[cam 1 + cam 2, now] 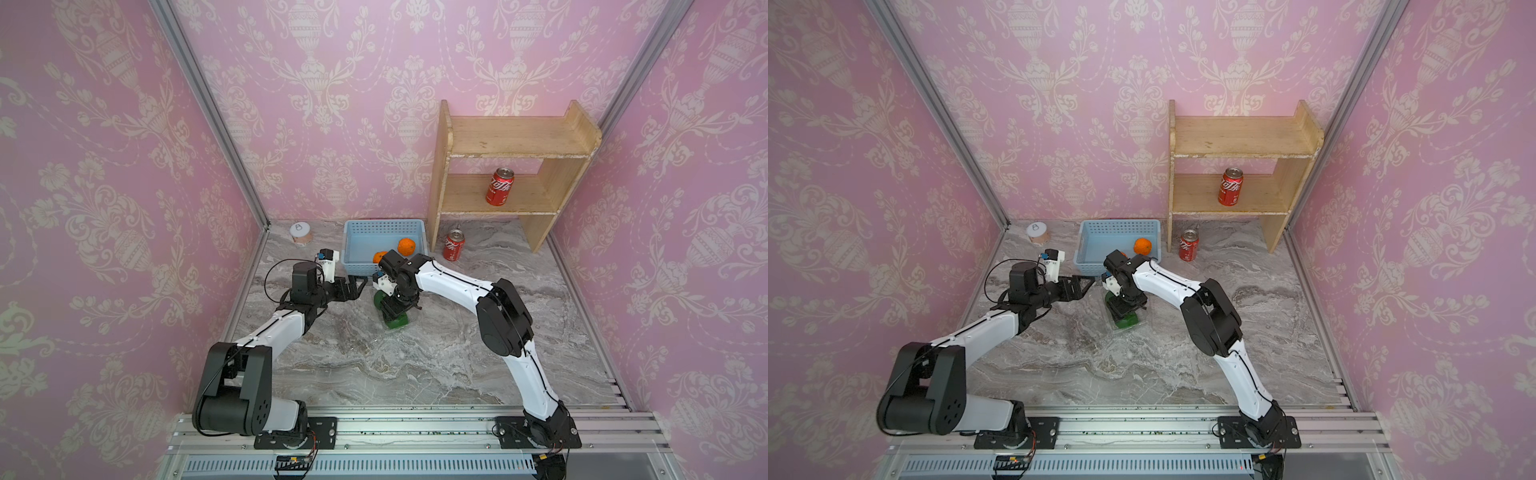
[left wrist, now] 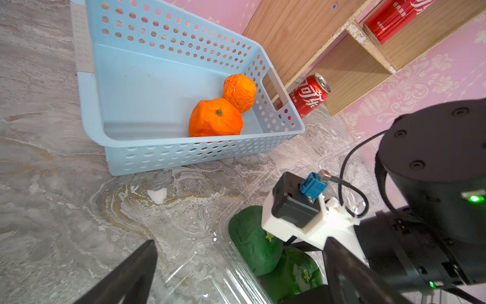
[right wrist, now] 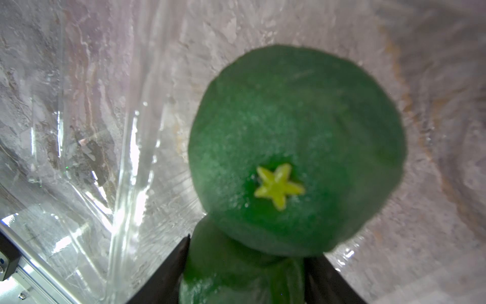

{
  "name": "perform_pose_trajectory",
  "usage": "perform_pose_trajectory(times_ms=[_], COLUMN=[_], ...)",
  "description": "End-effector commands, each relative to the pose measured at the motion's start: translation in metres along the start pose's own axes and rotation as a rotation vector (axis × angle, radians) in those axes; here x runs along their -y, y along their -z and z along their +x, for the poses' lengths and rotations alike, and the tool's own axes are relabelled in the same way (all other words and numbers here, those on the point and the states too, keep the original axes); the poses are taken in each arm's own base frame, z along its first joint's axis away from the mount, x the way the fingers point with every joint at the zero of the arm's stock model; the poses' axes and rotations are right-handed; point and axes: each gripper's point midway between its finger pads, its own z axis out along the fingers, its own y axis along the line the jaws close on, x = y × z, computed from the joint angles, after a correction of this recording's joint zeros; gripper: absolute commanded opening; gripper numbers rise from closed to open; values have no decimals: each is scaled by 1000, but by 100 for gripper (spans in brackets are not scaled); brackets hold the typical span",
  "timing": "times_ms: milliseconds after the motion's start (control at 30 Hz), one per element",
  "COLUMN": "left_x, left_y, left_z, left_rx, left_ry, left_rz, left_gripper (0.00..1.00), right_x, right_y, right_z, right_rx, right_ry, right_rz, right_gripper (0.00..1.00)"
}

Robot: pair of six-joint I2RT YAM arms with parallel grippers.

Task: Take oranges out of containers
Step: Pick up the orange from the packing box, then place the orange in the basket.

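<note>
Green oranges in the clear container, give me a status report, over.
Left end effector open, empty. Right end effector straddling one green orange in clear container, grip unconfirmed. Other green orange crowds it. Two orange ones already in blue basket.

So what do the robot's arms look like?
The left arm and right arm are white tubes with chunky black joints and thin black cables. The left hand and right hand are black with two pointed fingers, each by a white camera mount with a blue plug.
</note>
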Motion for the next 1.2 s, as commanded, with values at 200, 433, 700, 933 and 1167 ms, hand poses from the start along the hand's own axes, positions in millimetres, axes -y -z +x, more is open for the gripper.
perform_pose_trajectory(times_ms=[200,433,700,933,1167], left_x=[3,3,7,8,10], left_y=[-1,-1,7,6,-1], left_z=[1,1,-3,-3,-3], left_rx=[-7,-7,8,14,19], left_ry=[2,-12,-44,-46,-13], left_rz=[23,24,13,23,66], left_gripper=[99,99,99,99,99], right_x=[-15,5,62,119,145], right_y=[89,136,153,134,118], right_z=[-22,-64,-160,-184,-208], right_rx=[172,322,547,643,719], right_ry=[49,61,52,25,29], right_rz=[-38,-43,-71,10,76], right_gripper=[62,62,63,62,62])
